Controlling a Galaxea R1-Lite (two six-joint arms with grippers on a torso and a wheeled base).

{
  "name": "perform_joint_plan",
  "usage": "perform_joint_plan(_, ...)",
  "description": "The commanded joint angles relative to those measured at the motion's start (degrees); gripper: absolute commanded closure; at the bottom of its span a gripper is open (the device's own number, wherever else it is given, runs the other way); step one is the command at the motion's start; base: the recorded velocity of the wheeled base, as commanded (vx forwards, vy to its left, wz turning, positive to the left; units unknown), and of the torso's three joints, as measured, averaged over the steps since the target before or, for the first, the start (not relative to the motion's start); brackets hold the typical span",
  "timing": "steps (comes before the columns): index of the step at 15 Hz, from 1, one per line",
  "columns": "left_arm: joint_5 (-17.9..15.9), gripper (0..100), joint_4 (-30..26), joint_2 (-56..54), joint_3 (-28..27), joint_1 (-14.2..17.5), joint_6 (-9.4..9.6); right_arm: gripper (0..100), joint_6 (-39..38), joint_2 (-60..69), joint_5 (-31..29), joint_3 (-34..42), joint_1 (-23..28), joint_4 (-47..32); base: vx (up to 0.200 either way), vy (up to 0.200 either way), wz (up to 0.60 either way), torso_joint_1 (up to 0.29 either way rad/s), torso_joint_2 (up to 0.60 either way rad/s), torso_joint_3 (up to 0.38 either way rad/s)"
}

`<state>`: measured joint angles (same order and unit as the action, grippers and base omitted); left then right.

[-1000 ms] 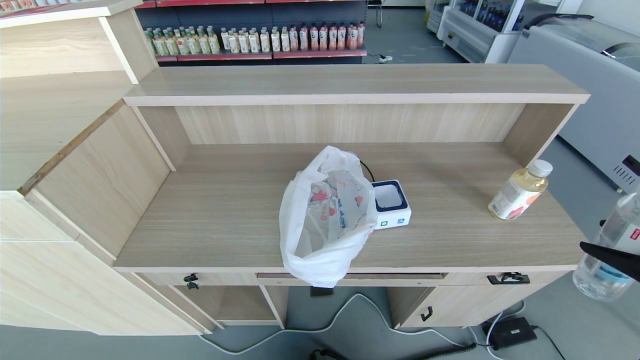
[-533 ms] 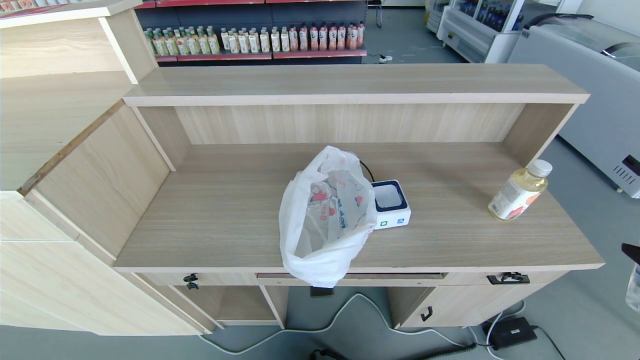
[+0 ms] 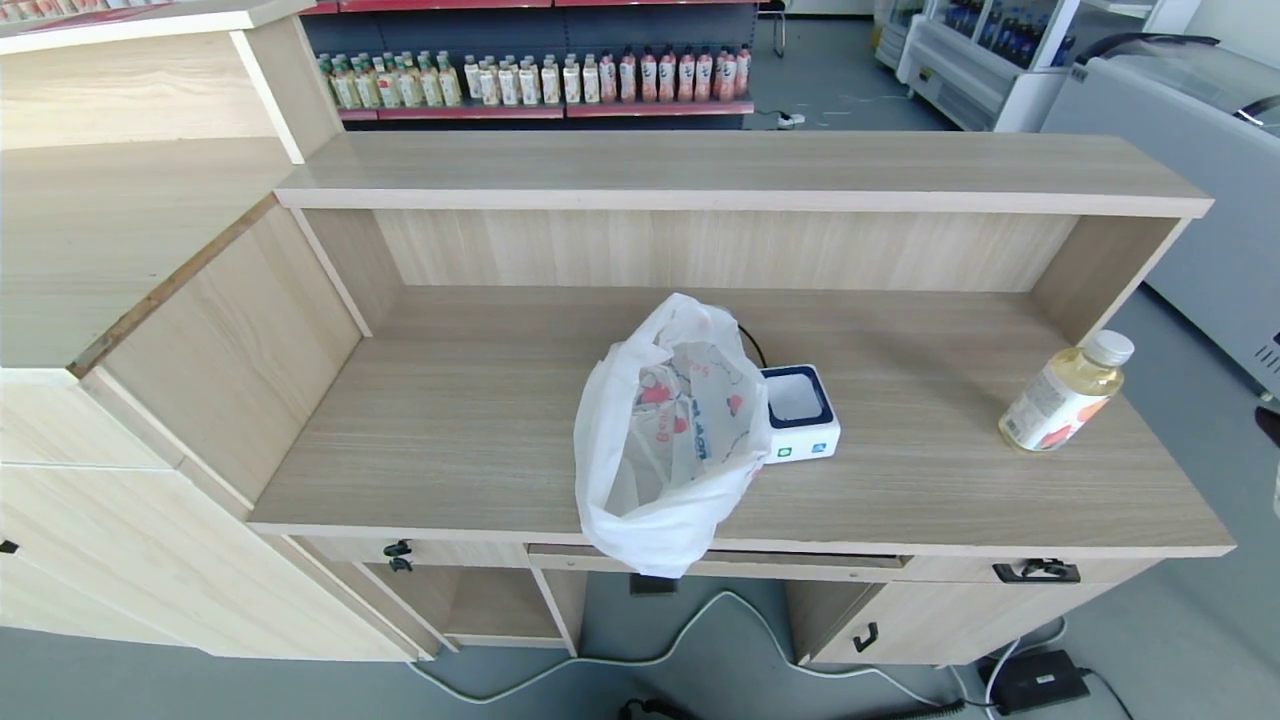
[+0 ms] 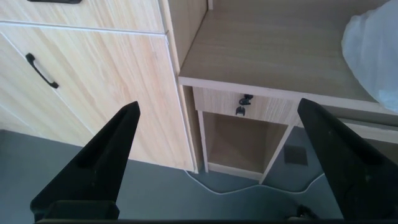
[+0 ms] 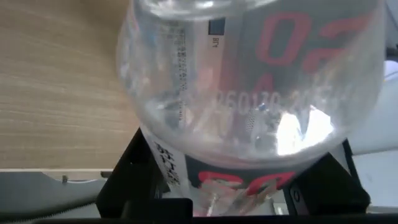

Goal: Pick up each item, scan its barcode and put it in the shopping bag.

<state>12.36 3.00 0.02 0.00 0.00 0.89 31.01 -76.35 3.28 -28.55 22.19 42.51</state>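
A white plastic shopping bag [image 3: 665, 440] stands open at the counter's front middle, its bottom hanging over the edge; a slice of the bag [image 4: 373, 43] shows in the left wrist view. A white barcode scanner [image 3: 800, 410] sits right beside it. A yellow drink bottle [image 3: 1065, 392] stands near the counter's right end. My right gripper [image 5: 236, 190] is shut on a clear water bottle [image 5: 249, 81] with a red-printed label, off the counter's right end. My left gripper [image 4: 217, 165] is open and holds nothing, high in front of the counter's left front corner.
The wooden counter [image 3: 450, 430] has a raised back shelf [image 3: 740, 170] and side walls. Drawers and an open cubby [image 4: 239, 140] lie below its front edge. Cables trail on the floor [image 3: 700, 640]. Freezers stand at the far right.
My right gripper with the clear bottle has moved right, almost out of the head view. The head camera has shifted slightly, so the whole scene sits a little further right.
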Motion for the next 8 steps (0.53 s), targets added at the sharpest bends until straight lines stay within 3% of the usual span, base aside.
perform_joint_plan(1, 0.03, 0, -0.01, -0.02, 0.00, -0.09, -0.01, 100, 1.33, -5.48, 0.24, -1.77, -4.52, 3.90, 0.000, 0.000, 0.60, 0.002, 0.00, 0.012)
perform_joint_plan(4, 0.03, 0, -0.01, -0.02, 0.00, 0.00, -0.01, 100, 3.70, -16.64, -0.03, -5.20, -10.67, 17.61, 0.000, 0.000, 0.60, 0.012, 0.00, 0.001)
perform_joint_plan(5, 0.03, 0, -0.01, -0.02, 0.00, 0.00, -0.01, 100, 4.14, -22.70, 0.24, -5.11, -12.61, 26.05, 0.000, 0.000, 0.00, 0.000, 0.00, 0.000)
perform_joint_plan(6, 0.03, 0, -0.01, -0.02, 0.00, 0.00, -0.01, 100, 4.14, -24.37, 0.41, -5.20, -13.05, 27.98, 0.000, 0.000, 0.00, 0.000, 0.00, 0.000)
perform_joint_plan(8, 0.03, 0, -0.01, -0.02, 0.00, 0.00, -0.01, 100, 4.06, -31.67, 9.82, -5.73, -14.89, 35.10, 0.000, 0.000, 0.00, 0.000, 0.00, 0.000)
